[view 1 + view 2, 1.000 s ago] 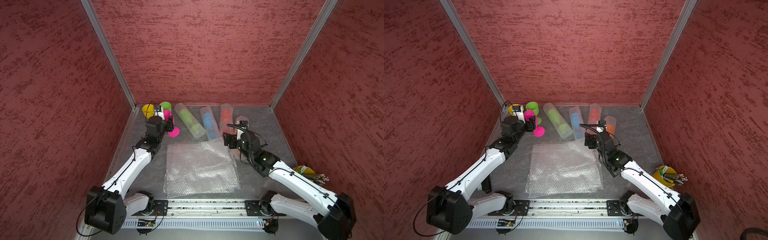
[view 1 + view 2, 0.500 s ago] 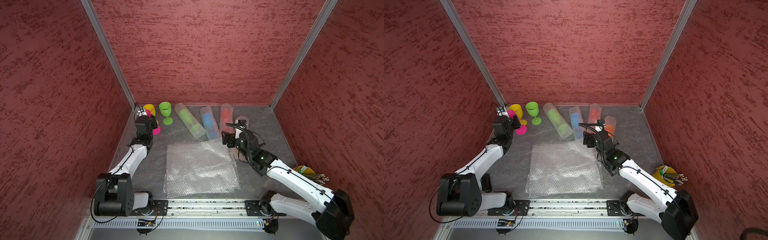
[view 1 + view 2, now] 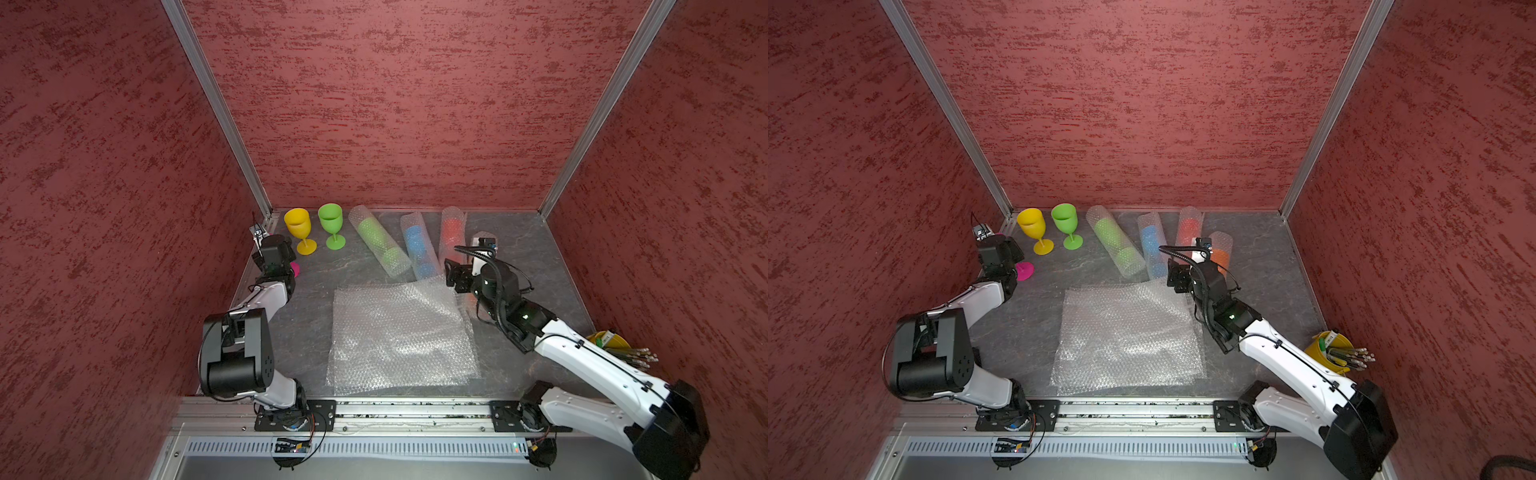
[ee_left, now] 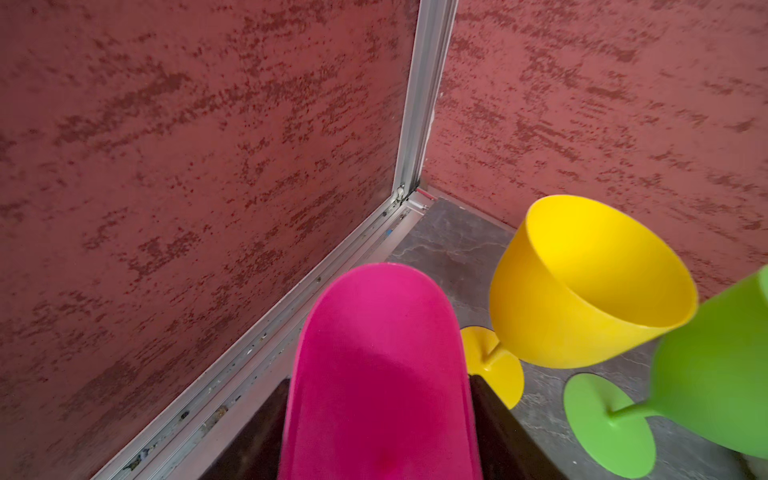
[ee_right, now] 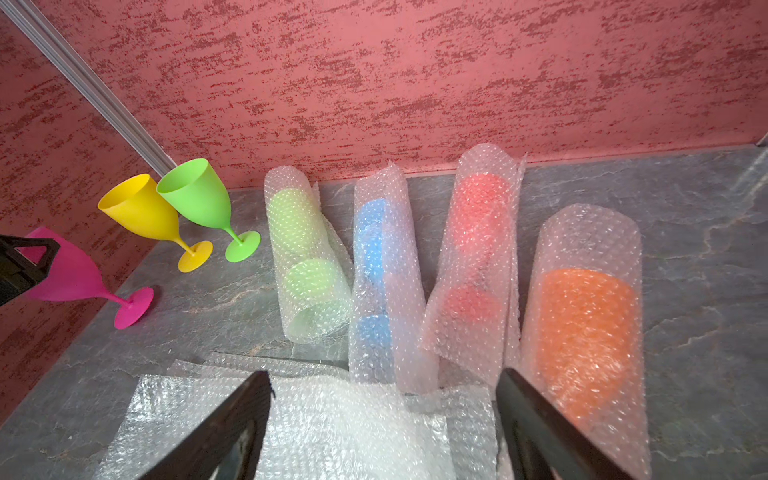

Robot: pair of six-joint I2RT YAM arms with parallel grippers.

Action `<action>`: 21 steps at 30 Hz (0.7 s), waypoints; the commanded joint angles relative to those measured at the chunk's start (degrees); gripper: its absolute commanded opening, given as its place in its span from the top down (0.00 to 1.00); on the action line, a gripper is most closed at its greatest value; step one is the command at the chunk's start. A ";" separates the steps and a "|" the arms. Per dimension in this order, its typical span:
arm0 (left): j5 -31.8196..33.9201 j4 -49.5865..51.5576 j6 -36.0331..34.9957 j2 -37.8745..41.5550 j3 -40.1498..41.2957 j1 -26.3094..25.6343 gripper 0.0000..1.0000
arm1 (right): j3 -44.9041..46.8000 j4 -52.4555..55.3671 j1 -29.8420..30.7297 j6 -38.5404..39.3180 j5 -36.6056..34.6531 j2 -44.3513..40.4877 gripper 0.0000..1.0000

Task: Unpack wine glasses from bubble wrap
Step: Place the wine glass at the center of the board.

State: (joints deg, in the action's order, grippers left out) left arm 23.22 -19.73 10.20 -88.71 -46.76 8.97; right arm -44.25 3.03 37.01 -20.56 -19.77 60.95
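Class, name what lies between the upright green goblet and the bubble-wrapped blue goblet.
A second green goblet, rolled in bubble wrap and lying on its side; both top views and the right wrist view show it.

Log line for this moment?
left gripper: shut on pink glass | right gripper: open over flat bubble wrap | standing unwrapped: yellow glass, green glass

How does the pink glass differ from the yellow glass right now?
The pink glass is clamped between the left arm's jaws, while the yellow glass stands free and upright. The yellow glass is by the back wall, next to the bare green glass; the pink glass is further forward. Both are unwrapped and have the same stemmed shape.
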 commanded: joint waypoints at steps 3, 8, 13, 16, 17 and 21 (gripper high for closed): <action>2.77 -5.30 -1.40 -3.30 -2.76 0.76 0.35 | 1.10 -2.33 -0.32 0.99 -2.55 -1.53 0.13; 2.62 -6.89 -1.54 -5.20 -3.32 1.22 0.35 | 1.27 -2.73 -0.71 1.10 -2.57 -0.93 0.13; 1.53 -5.53 -0.32 -5.94 -4.10 1.70 0.29 | 0.96 -2.64 -0.97 1.26 -2.21 -0.23 0.13; 1.54 -3.63 0.66 -5.56 -4.87 1.84 0.22 | 0.97 -2.49 -1.14 1.39 -2.03 -0.29 0.13; 1.57 -2.80 0.99 -5.35 -5.16 1.84 0.18 | 1.09 -2.37 -1.16 1.40 -2.11 -0.30 0.13; 1.50 0.97 1.82 -4.26 -6.75 1.82 0.11 | 1.53 -2.33 -1.20 1.40 -2.29 -0.81 0.13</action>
State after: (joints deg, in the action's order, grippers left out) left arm 24.47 -21.45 10.94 -93.76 -51.75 10.37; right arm -43.64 1.93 36.23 -19.51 -20.91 60.64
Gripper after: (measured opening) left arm 0.885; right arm 0.867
